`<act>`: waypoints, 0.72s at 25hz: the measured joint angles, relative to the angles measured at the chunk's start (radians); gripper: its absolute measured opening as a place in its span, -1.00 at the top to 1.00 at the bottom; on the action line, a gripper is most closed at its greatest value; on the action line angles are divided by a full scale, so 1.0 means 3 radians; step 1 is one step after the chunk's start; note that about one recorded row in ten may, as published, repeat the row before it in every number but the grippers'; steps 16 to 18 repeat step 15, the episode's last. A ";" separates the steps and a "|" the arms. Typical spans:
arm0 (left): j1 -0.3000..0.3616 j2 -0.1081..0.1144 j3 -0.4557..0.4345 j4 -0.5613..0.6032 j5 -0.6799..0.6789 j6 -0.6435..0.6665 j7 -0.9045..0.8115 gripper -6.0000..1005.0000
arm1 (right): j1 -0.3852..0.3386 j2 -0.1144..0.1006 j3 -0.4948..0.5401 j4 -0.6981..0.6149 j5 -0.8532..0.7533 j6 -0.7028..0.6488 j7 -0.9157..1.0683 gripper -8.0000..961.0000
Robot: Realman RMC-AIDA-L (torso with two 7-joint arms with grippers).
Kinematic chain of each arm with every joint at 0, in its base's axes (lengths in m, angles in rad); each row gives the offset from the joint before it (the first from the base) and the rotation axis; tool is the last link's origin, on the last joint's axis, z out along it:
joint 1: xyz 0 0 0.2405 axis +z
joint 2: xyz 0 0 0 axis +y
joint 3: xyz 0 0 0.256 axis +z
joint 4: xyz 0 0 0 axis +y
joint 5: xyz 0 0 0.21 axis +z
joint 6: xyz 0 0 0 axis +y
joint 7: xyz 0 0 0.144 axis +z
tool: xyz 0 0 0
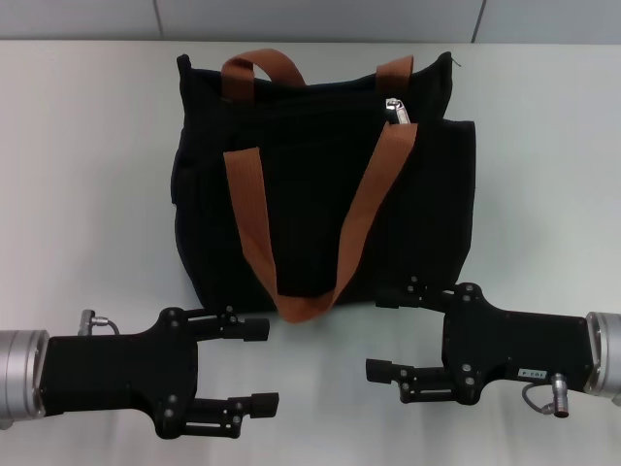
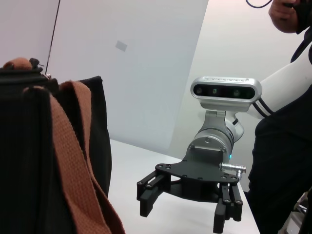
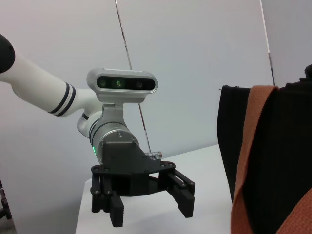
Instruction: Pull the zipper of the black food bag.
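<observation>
The black food bag [image 1: 320, 194] lies on the white table in the middle of the head view, with two rust-orange straps [image 1: 254, 214] across it. The small silver zipper pull [image 1: 396, 110] sits on the zipper track near the bag's far right top. My left gripper [image 1: 260, 367] is open on the near left, just in front of the bag, touching nothing. My right gripper [image 1: 380, 335] is open on the near right, its upper finger close to the bag's near edge. The left wrist view shows the bag [image 2: 29, 146] and the right gripper [image 2: 184, 214]; the right wrist view shows the bag [image 3: 282, 146] and the left gripper [image 3: 151, 212].
The white table [image 1: 87, 194] spreads to both sides of the bag. A grey wall runs behind it. A person in dark clothes [image 2: 287, 146] stands beyond the right arm in the left wrist view.
</observation>
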 joint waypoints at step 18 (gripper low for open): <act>0.0005 0.0005 0.0000 0.0001 0.0005 -0.0010 0.0006 -0.56 | 0.0008 0.0000 0.0000 0.0000 0.0000 -0.0003 -0.0005 -0.73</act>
